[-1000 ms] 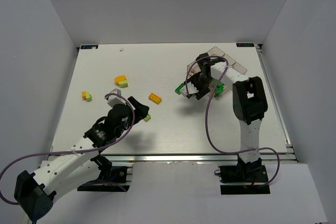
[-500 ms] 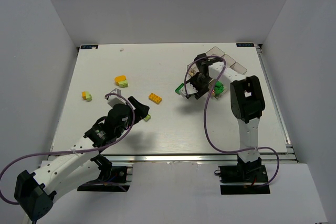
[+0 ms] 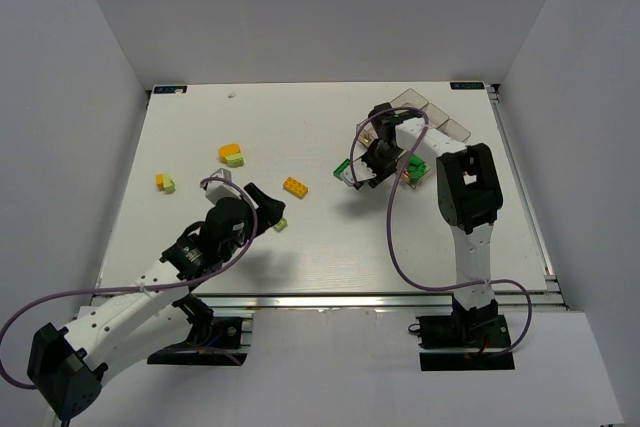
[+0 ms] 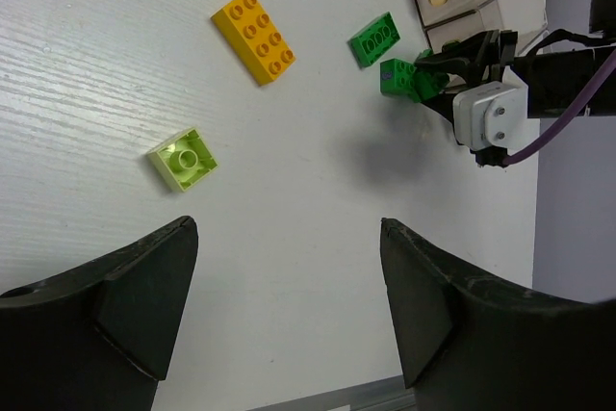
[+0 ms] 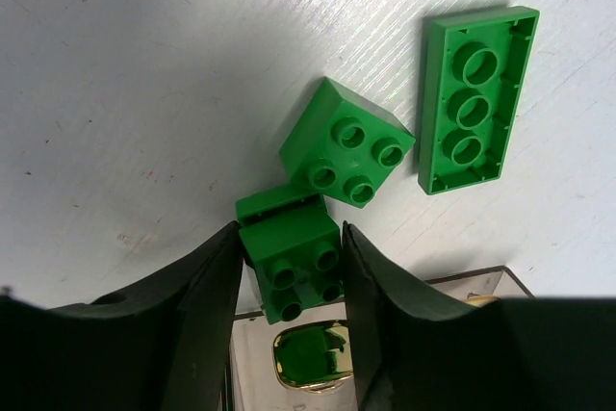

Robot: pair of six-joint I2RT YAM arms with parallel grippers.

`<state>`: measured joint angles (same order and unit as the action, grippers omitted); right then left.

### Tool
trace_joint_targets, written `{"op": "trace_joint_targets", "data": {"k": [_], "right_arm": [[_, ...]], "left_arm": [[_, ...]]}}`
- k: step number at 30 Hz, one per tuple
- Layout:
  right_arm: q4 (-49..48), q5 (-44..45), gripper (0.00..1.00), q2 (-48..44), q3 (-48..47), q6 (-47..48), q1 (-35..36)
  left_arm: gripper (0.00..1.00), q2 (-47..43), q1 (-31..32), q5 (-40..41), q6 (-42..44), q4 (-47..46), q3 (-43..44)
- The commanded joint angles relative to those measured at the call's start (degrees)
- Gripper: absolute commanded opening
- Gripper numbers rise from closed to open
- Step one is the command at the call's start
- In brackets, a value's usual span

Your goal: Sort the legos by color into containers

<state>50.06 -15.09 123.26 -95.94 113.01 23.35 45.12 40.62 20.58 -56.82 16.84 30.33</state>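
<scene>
My right gripper (image 5: 289, 233) has both fingers pressed against the sides of a dark green lego (image 5: 292, 271), just in front of the clear containers (image 5: 486, 278). Beside it on the table lie a square dark green lego (image 5: 348, 146) and an upturned long dark green one (image 5: 474, 98). In the top view the right gripper (image 3: 362, 169) is at the left end of the containers (image 3: 432, 115). My left gripper (image 4: 287, 228) hangs open over bare table, near a pale lime lego (image 4: 183, 159) and an orange lego (image 4: 255, 34).
Further left on the table lie an orange-and-lime pair (image 3: 231, 154) and a smaller orange-and-lime pair (image 3: 165, 183). White walls enclose the table on three sides. A purple cable loops from the right arm (image 3: 470, 197).
The right gripper's fingers have closed in onto the dark green lego. The left arm has not moved.
</scene>
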Motion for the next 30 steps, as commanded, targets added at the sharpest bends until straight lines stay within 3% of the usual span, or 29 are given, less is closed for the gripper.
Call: {"op": "trace_joint_targets", "data": {"k": [1,6,17,23,30], "right_arm": [[2.1,-0.3,0.45,-2.4,-0.7,4.9,0.3],[1.8,-2.1,0.35,-4.5,0.7,2.6,0.2],[0.8,-8.0,0.32,-11.7,8.0,-2.6,0.3],[0.9,-16.7,0.16,-17.4,8.5,-16.1,-0.2],[-9.5,-24.1,0.15,-26.2,13.5,-44.3,-2.7]], "left_arm": [[0.86,0.5,-0.1,0.3,0.5,-1.2,-0.1],[0.86,0.2,-0.1,0.3,0.5,-1.2,-0.2],[0.86,-0.2,-0.1,0.1,0.4,-1.5,-0.4],[0.86,-0.6,-0.1,-0.3,0.1,-2.0,-0.9],[0.86,0.4,-0.1,-1.2,0.3,-3.4,-1.1]]}}
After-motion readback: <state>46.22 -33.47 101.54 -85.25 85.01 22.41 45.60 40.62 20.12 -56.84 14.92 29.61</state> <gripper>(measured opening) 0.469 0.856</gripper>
